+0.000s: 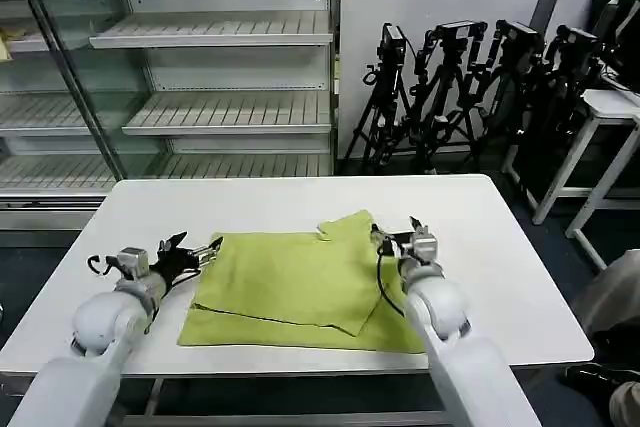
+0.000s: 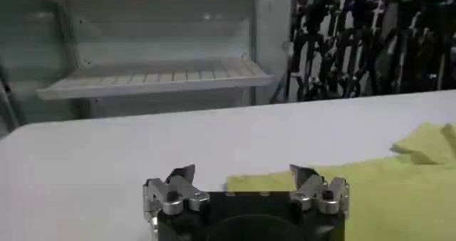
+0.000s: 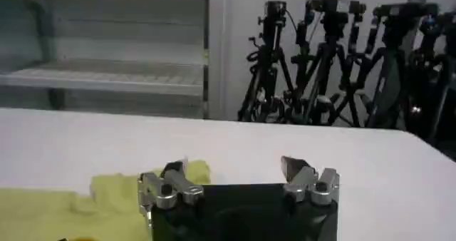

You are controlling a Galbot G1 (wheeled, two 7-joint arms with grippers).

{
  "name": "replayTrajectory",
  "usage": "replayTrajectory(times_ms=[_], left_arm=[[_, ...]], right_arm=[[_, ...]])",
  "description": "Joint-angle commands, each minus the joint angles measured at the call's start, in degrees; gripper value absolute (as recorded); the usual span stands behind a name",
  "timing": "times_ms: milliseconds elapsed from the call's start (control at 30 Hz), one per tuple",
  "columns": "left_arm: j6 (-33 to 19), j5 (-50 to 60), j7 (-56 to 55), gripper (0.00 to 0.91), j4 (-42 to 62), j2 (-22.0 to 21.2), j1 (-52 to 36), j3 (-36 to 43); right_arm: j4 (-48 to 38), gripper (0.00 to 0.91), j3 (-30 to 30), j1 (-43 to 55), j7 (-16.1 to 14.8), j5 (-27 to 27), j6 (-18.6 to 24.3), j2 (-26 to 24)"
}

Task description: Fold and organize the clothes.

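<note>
— Where is the T-shirt [image 1: 300,287] lying now?

— You are seeing it on the white table [image 1: 500,247], in the middle part and closer to the near edge. It is lime yellow-green and partly folded: an upper layer is lying over a wider lower layer, and one sleeve is sticking out toward the far edge on the right side. No print is showing on the side that is facing up.

— And your left gripper [image 1: 190,250]?

— It is hovering low at the left edge of the shirt, pointing across the table toward the cloth. In the left wrist view the left gripper [image 2: 242,175] is showing its jaws spread apart, with nothing between them; the shirt's edge [image 2: 399,192] is lying just beyond the fingertips.

— What is the right gripper [image 1: 400,232] doing?

— You are holding it at the right side of the shirt, just beside the sleeve. In the right wrist view the right gripper [image 3: 235,167] is also standing with jaws spread and empty, and one finger [image 3: 165,182] is standing in front of the yellow-green cloth [image 3: 71,207]. I cannot tell if it is touching the cloth.
</note>
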Motion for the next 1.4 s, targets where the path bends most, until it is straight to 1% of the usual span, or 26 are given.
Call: replayTrajectory(times_ms=[33,200,400,767,800,833,867,900,933,1033,1067,1233,1400], left_arm=[[1.9,-0.8,-1.3,0.907,10.5,-0.5,-9.9,6.1],[1.9,-0.1,-0.6,0.907,10.5,-0.8,-9.0,6.2],[1.9,0.5,-0.5,0.907,11.8,-1.3,-9.5,6.2],[1.8,2.1,0.6,0.907,11.9,-1.2,-8.9,6.4],[1.9,2.3,0.5,0.907,11.9,-1.2,-9.0,6.4],[1.8,2.5,0.5,0.846,11.9,-1.3,-9.0,6.4],[1.8,2.8,0.8,0.635,12.0,-1.3,-9.0,6.4],[1.8,3.2,1.0,0.212,12.0,-1.2,-9.0,6.5],[1.8,3.3,0.9,0.020,12.0,-1.2,-8.9,6.5],[1.8,3.6,1.1,0.010,12.0,-1.2,-8.6,6.4],[1.8,3.6,1.3,0.020,11.9,-1.2,-8.5,6.4],[1.8,3.6,1.8,0.010,11.6,-1.2,-8.1,6.2],[1.8,3.6,2.1,0.020,11.3,-1.5,-7.9,6.2]], right_arm=[[-13.8,0.907,-1.8,9.3,1.6,3.2,-0.2,5.9],[-15.9,0.907,-2.1,10.2,1.8,2.8,-0.2,6.1],[-19.8,0.907,-2.1,12.1,1.4,1.9,-0.1,6.5],[-21.3,0.907,-2.3,12.4,0.7,1.6,-0.1,6.6],[-21.4,0.464,-2.3,12.4,0.6,1.5,-0.1,6.7],[-21.6,0.151,-2.3,12.4,0.3,1.3,-0.1,6.8],[-21.6,0.000,-2.3,12.4,0.0,0.9,-0.1,6.8],[-21.6,0.000,-2.4,12.3,-0.2,0.9,-0.1,6.7],[-21.6,0.000,-2.5,12.3,-0.2,1.0,-0.1,6.7],[-21.3,0.000,-2.6,12.2,-0.7,1.3,-0.2,6.8],[-21.2,0.000,-2.6,12.2,-0.7,1.4,-0.2,6.8],[-20.8,0.000,-2.7,11.8,-0.7,1.7,-0.2,7.0],[-20.1,0.000,-3.0,11.1,-0.9,2.0,-0.2,7.0]])
